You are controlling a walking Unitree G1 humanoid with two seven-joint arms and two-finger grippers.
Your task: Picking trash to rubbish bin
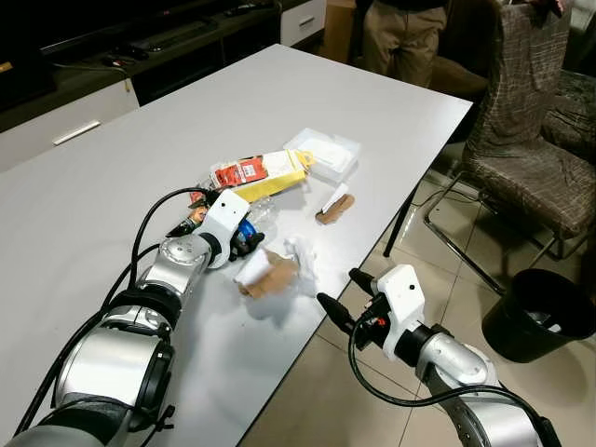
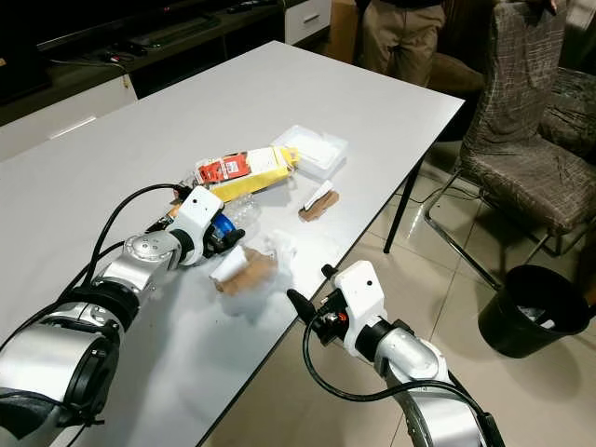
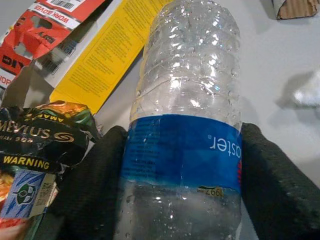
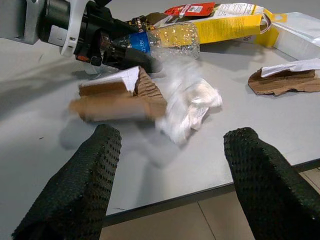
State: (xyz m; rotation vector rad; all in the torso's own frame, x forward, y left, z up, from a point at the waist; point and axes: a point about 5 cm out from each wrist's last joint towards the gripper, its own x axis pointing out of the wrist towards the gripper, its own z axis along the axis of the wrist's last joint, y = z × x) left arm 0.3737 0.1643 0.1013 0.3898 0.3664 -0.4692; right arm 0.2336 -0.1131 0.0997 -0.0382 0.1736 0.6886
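White surface (image 1: 112, 168) strewn with trash; black rubbish bin (image 1: 540, 312) on the floor, far right.
Left pincer (image 1: 244, 240) pinches the clear bottle (image 3: 187, 125) mid-surface; right pincer (image 1: 346, 293) hovers spread just off the near edge, facing crumpled cardboard (image 4: 117, 97).

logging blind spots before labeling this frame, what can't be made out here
- Bottle: cap and base cut off by the left wrist view's edges; in the eye views the left gripper covers most of it.
- Bin: contents too dark to tell.
- Cardboard: blurred in the right wrist view.
- Person: cut off above the waist by the top edge.
- Right gripper: open, off the table edge.
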